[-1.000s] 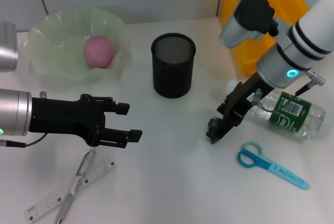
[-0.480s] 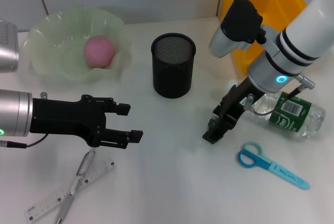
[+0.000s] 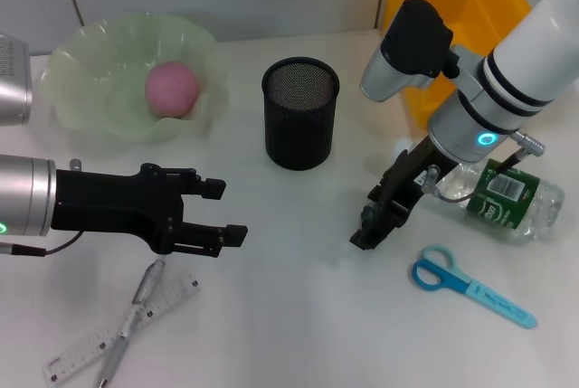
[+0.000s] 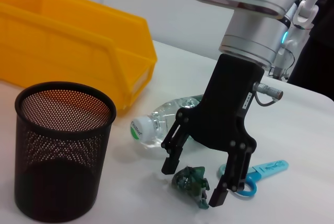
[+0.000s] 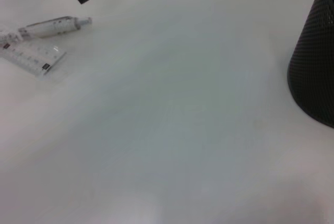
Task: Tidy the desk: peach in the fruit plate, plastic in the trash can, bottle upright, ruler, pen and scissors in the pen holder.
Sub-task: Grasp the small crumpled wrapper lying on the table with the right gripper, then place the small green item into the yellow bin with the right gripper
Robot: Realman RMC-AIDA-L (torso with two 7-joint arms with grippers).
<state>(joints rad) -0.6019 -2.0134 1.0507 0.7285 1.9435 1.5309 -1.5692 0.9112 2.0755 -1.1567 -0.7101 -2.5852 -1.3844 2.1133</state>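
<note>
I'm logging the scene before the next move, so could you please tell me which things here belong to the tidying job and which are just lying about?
Belonging to the job:
peach in the fruit plate
plastic scrap between the open right gripper fingers
bottle, lying down
scissors
ruler and pen
pen holder
yellow bin

Just lying about:
nothing visible; left gripper hangs open, idle

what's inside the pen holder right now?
Nothing visible: the pen holder shows bare mesh in the head view, though its bottom is dark in the left wrist view. Ruler and pen lie crossed on the desk, scissors by the bottle.
</note>
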